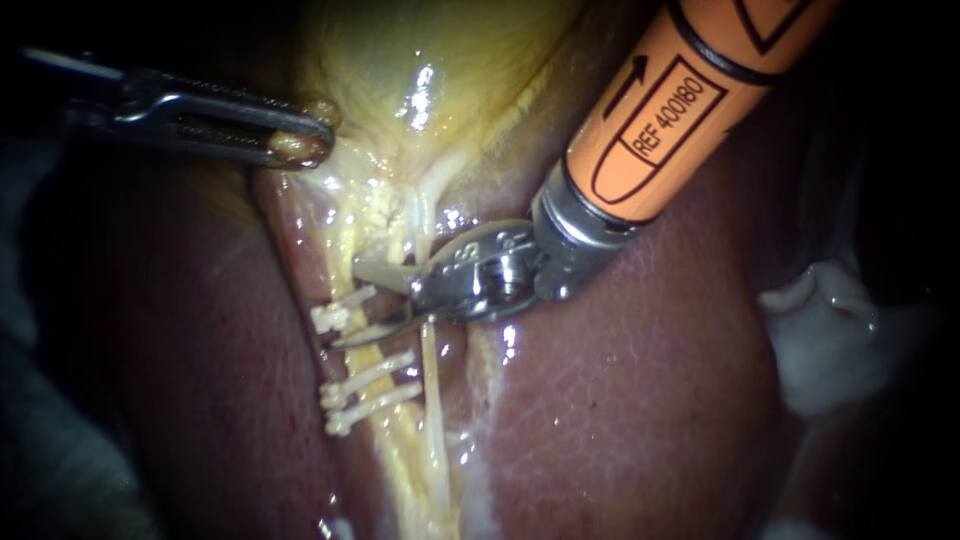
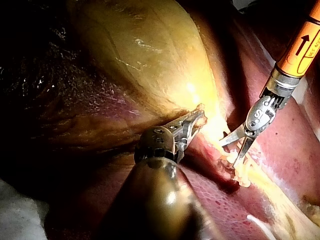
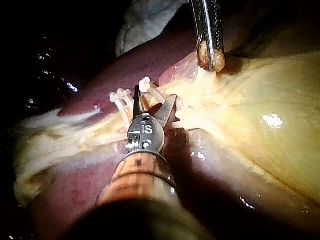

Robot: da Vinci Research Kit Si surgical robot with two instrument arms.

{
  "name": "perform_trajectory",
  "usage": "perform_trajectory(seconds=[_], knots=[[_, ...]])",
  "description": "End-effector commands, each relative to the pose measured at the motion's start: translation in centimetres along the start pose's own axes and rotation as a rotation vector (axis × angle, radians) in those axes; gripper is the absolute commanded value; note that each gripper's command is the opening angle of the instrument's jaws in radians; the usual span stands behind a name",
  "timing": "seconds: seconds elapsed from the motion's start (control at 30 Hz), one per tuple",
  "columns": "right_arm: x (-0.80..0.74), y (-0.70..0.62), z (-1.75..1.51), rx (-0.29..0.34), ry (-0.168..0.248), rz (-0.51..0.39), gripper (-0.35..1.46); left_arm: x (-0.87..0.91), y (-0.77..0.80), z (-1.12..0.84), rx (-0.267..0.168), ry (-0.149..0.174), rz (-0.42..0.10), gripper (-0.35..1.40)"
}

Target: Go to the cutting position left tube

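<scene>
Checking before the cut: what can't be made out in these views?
Endoscope view: clips crowd the open blades of the right instrument; what sits between them is unclear.
Right wrist view: its own head hides where the blades meet.
Left wrist view: the left instrument, shut on gallbladder, covers tissue under its shaft.

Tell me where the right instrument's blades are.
Endoscope view, centre: the right instrument comes in from upper right, its open blades either side of the top clip, below the gallbladder.
</scene>
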Motion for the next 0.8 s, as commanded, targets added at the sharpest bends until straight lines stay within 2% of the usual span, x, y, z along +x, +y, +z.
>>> perform_trajectory(seconds=[0.03,0.23,0.43,0.57,0.6,0.67,0.73,0.8], knots=[[0.00,0.00,-0.03,0.002,0.001,-0.001,1.39,0.00,0.00,0.00,-0.001,-0.001,0.000,-0.35],[-0.04,-0.02,-0.25,0.014,-0.001,-0.002,1.42,0.00,0.00,-0.01,-0.001,-0.001,0.000,-0.35],[0.03,0.04,-0.65,0.019,0.016,0.019,1.42,0.00,0.00,-0.01,-0.001,-0.001,0.001,-0.35],[0.02,0.03,-0.83,0.009,0.022,0.042,1.42,0.00,0.00,-0.01,-0.002,-0.001,0.001,-0.35],[0.01,0.03,-0.85,0.024,0.024,0.046,1.44,0.00,0.00,-0.01,-0.002,-0.001,0.001,-0.35],[0.00,0.02,-0.87,0.103,0.051,0.050,1.44,0.00,0.00,-0.01,-0.002,-0.001,0.001,-0.35],[0.00,0.01,-0.87,0.144,0.068,0.038,1.44,0.00,-0.01,-0.02,-0.002,-0.001,0.001,-0.35],[0.00,0.01,-0.85,0.197,0.093,0.070,1.44,0.00,0.00,-0.02,-0.002,-0.001,0.001,-0.35]])
